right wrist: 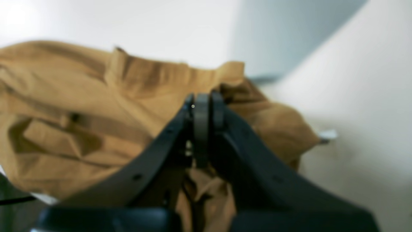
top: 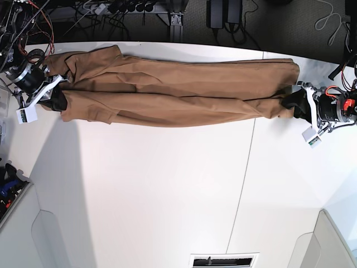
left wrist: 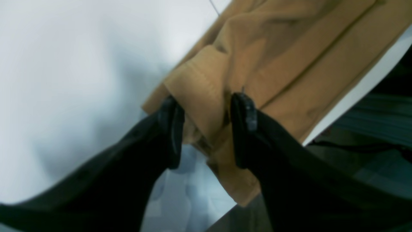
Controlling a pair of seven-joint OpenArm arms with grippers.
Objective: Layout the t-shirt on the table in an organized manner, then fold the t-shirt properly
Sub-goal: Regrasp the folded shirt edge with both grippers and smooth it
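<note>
T-shirt [top: 167,89] stretched along white table [top: 156,190]; left gripper [left wrist: 206,129] apart, right gripper [right wrist: 202,109] clamped on it

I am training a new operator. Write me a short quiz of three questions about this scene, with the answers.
1. True or false: the t-shirt lies stretched in a long band between the two grippers.
2. Which gripper has its jaws apart? A) left B) right
3. Fill in: the shirt rests on a white ____.

Key:
1. True.
2. A: the left gripper stands open astride a fold; the right gripper is clamped on cloth.
3. table.
</note>
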